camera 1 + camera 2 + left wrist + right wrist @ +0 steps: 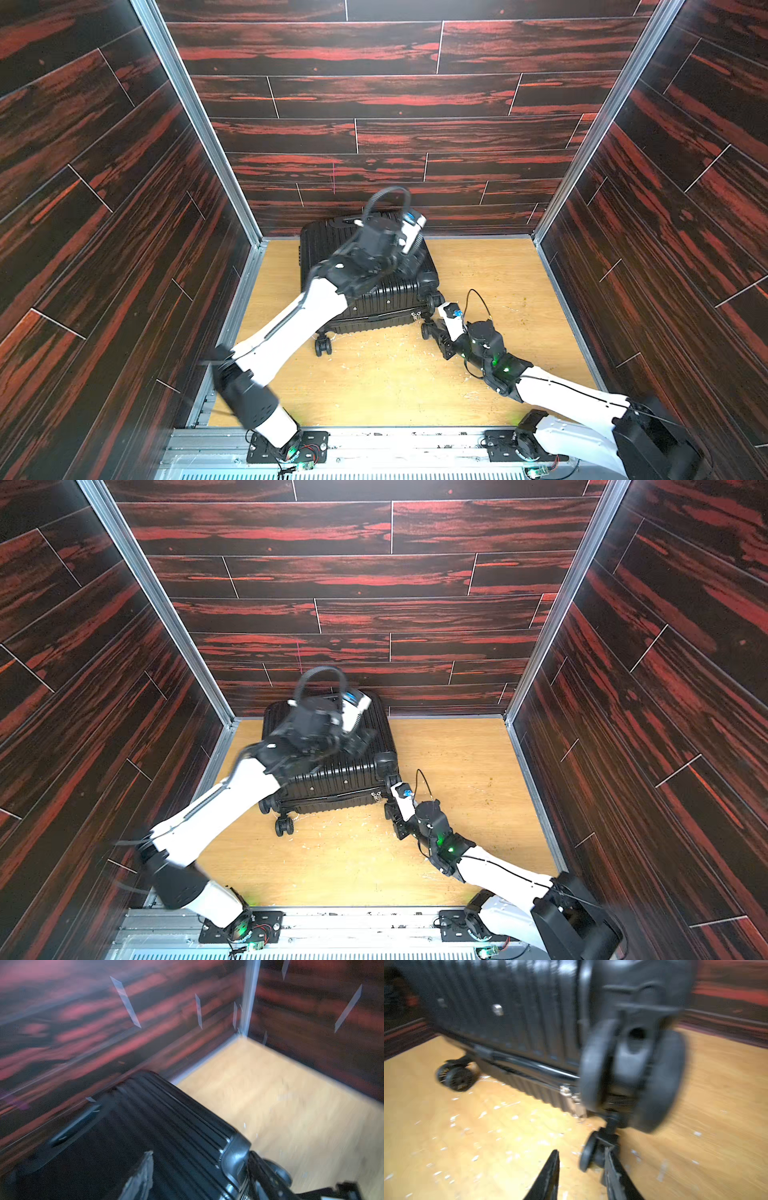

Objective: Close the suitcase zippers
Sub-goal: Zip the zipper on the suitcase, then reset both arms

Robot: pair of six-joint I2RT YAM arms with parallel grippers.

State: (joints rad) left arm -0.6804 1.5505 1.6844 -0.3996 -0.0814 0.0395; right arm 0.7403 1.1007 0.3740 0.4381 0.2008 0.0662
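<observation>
The suitcase (pixel 386 299) (pixel 332 781) is seen lying on one shell at the back edge of the desk (pixel 395 386), nearer the back left corner, with its far end against the back wall. Its caster end is turned toward the front edge; one caster (pixel 323 345) is set on the desk at the case's front left corner, and two more are stacked at the front right corner. The zippers (pixel 374 319) are run along the seam between the ribbed shells, and silvery pull tabs (pixel 415 316) (pixel 566 1091) are found on that seam close to the front right corner. Whether the track is shut all the way cannot be told.

The left arm (pixel 299 320) is stretched over the upper shell, and the left jaws are held apart above its right side; nothing is seen clamped between them. The left wrist view is blurred.

The right arm (pixel 561 390) is lowered to the desk beside the case's front right corner. The right jaws are shown apart in the right wrist view, with the lower caster (pixel 589 1155) just beside one of them and nothing gripped. White flecks (pixel 483 1113) are scattered on the desk before the case.
</observation>
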